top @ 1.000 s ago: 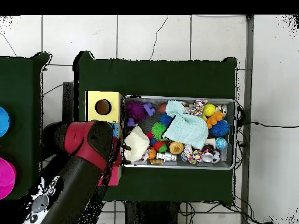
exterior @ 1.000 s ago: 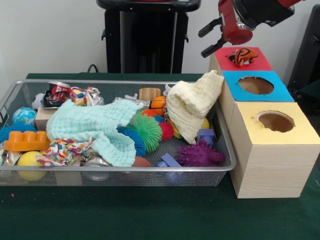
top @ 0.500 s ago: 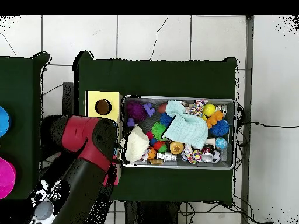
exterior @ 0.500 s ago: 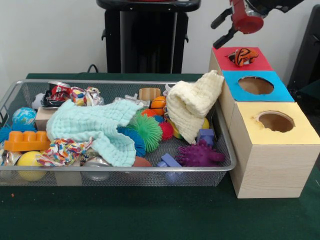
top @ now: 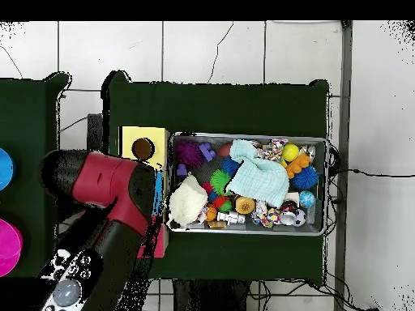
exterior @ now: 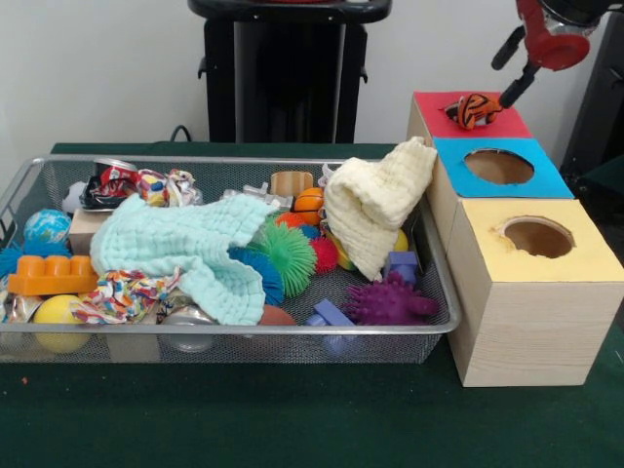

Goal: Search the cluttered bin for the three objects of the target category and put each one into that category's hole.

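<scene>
Green table (exterior: 292, 419), unlabelled bin (exterior: 234, 332)

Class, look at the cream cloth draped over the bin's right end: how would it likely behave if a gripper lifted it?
The cream cloth would probably sag, since it folds over the bin rim. It looks light, and may drag toys along.

A robotics lab set up for a sorting trial. The table (exterior: 292, 419) is draped in dark green cloth and stands on pale floor tiles (top: 211, 48). On it, a wire-mesh bin (exterior: 234, 336) of toys lies just beside three wooden boxes (exterior: 526, 312) with coloured, holed tops. Beyond the bin rises a black robot pedestal (exterior: 288, 73) against a bare white wall (exterior: 97, 68).
</scene>
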Tool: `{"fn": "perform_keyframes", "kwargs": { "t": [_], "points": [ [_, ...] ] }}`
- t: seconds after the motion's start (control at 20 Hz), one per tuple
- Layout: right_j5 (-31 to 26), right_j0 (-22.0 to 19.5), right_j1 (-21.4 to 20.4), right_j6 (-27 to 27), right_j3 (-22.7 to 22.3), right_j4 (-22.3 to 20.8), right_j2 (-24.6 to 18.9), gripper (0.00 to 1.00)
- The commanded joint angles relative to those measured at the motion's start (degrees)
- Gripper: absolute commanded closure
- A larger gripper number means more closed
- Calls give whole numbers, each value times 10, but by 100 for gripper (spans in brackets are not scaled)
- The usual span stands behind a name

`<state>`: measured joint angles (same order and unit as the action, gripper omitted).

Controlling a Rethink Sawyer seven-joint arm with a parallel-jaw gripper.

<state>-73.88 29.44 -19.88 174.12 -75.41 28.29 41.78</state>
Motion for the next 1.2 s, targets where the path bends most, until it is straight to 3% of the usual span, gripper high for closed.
{"fn": "perform_keyframes", "kwargs": {
  "t": [0.05,0.75,1.2],
  "points": [
    [-9,3,34,180,-41,48,-82,0],
    [44,27,89,175,-54,52,-71,0],
    [23,38,118,190,-31,57,-60,0]
  ]
}}
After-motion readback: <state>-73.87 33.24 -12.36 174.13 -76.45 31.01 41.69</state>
